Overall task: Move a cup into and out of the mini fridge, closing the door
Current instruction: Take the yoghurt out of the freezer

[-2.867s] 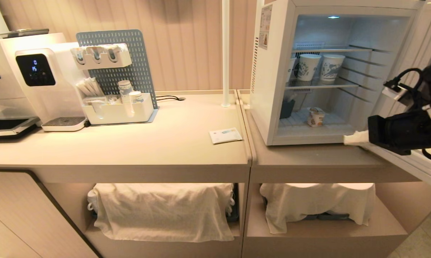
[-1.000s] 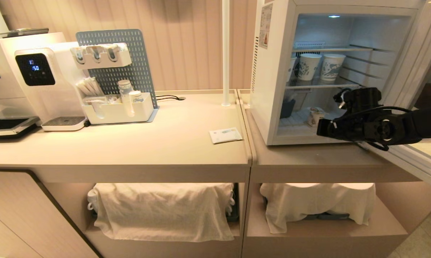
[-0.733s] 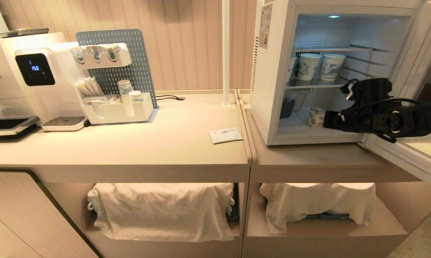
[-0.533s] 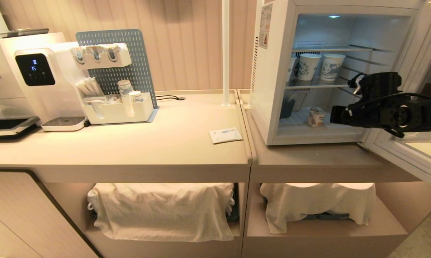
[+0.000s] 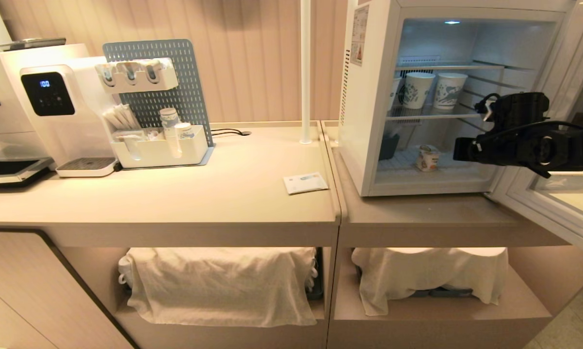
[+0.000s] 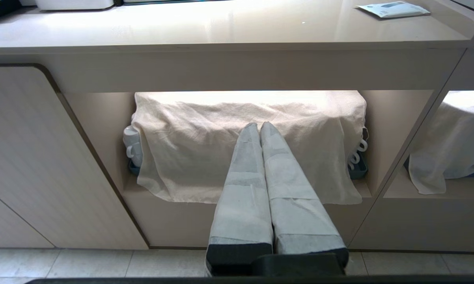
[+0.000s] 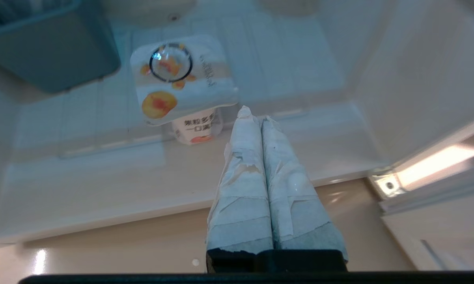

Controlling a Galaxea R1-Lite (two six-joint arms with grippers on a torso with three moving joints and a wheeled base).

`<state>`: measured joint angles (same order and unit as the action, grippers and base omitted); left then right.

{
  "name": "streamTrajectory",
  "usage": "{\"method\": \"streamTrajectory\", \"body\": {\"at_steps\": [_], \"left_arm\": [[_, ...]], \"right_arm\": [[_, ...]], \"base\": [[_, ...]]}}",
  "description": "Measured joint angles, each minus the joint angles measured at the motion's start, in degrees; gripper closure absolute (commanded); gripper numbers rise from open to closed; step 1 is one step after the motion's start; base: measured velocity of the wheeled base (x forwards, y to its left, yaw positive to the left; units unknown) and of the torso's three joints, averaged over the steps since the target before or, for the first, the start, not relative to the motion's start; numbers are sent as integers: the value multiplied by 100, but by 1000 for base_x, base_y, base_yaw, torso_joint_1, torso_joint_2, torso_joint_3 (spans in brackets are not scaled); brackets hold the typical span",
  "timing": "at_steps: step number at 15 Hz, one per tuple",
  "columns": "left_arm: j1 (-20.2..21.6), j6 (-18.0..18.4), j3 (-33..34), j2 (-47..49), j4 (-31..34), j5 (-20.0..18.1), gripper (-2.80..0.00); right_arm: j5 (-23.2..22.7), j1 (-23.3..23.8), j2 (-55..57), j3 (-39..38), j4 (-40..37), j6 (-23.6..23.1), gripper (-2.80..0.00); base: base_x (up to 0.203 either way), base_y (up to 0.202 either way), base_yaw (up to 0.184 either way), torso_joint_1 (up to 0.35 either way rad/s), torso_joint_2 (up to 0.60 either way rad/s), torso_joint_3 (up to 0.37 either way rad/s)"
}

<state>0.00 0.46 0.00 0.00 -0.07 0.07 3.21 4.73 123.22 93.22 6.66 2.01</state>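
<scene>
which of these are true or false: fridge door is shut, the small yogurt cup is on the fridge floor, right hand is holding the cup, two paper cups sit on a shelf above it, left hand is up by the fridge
The door is shut: false, it stands open.
The cup sits on the floor of the mini fridge: true.
The right hand holds the cup: false, it is shut on nothing, beside the cup.
Two paper cups stand on a shelf above the cup: true.
The left hand is at the fridge: false, it is low, before the cloth-covered shelf.
</scene>
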Motion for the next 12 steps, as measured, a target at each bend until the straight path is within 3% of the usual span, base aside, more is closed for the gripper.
{"method": "streamTrajectory", "body": {"at_steps": [12], "left_arm": [[0,6,0,0,0,0,0]], "right_arm": [[-17,-315,598,86,97,272,0]], "base": [[0,0,0,0,0,0]]}}
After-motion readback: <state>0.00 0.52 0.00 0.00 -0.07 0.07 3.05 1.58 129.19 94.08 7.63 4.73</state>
